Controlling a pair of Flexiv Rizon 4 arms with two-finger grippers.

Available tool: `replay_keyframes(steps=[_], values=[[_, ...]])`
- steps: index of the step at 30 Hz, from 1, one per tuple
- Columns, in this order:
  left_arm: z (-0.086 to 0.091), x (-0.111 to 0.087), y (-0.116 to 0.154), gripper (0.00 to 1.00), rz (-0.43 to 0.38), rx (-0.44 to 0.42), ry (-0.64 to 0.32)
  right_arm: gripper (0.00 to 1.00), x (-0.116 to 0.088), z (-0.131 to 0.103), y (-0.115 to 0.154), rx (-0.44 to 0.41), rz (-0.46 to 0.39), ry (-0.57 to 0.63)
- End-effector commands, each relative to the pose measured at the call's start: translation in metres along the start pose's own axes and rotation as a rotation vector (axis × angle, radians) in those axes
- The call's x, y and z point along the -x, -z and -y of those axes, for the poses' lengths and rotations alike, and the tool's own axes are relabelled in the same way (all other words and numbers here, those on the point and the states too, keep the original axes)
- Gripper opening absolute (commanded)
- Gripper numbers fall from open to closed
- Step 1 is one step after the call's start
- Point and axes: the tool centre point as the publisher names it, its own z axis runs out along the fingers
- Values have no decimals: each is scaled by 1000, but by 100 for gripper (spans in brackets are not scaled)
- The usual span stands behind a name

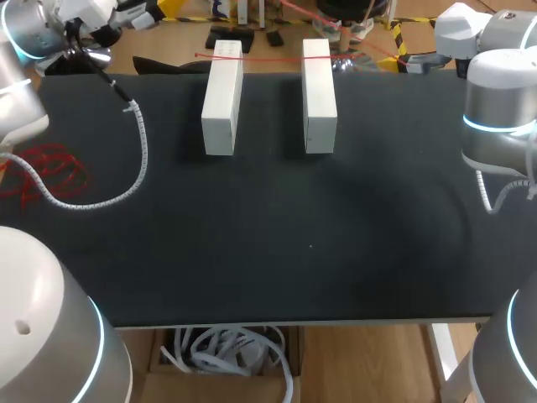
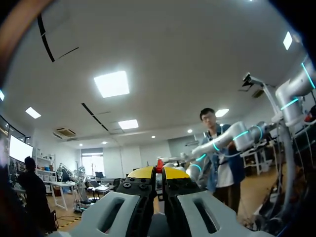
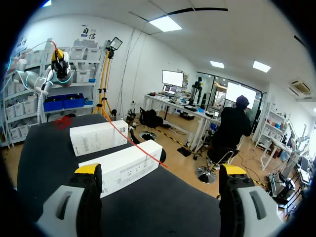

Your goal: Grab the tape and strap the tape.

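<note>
A thin red tape point(image 1: 277, 58) stretches across the far ends of two white boxes, the left one point(image 1: 222, 96) and the right one point(image 1: 319, 92), which lie parallel on the black table. In the left wrist view my left gripper point(image 2: 159, 170) is shut on a bit of the red tape point(image 2: 159, 163), raised and facing the room. From the right wrist view that left gripper point(image 3: 60, 61) hangs high past the boxes, and the tape point(image 3: 133, 140) slants down from it over the nearer box point(image 3: 123, 165). My right gripper point(image 3: 160, 170) is open and holds nothing, short of the boxes.
A loose red tangle of tape point(image 1: 42, 172) lies at the table's left side. A white coiled cable point(image 1: 138, 159) from my left arm point(image 1: 75, 25) trails over the mat there. My right arm point(image 1: 499, 101) stands at the right edge.
</note>
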Motion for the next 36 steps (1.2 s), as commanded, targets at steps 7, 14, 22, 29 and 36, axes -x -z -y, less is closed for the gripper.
replay_keyframes(steps=[7, 14, 22, 29, 36], values=[[-1, 2, 1, 0, -8, -2, 1, 100, 0, 0, 0, 1, 0, 0], [-1, 2, 1, 0, -8, -2, 1, 100, 0, 0, 0, 1, 0, 0], [-1, 2, 1, 0, -8, -2, 1, 100, -26, -13, 36, 88, 222, -86], [-1, 2, 1, 0, -8, -2, 1, 100, -65, -22, 67, 101, 370, -1], [-1, 2, 1, 0, -8, -2, 1, 100, -104, -26, 90, 168, 459, 1]])
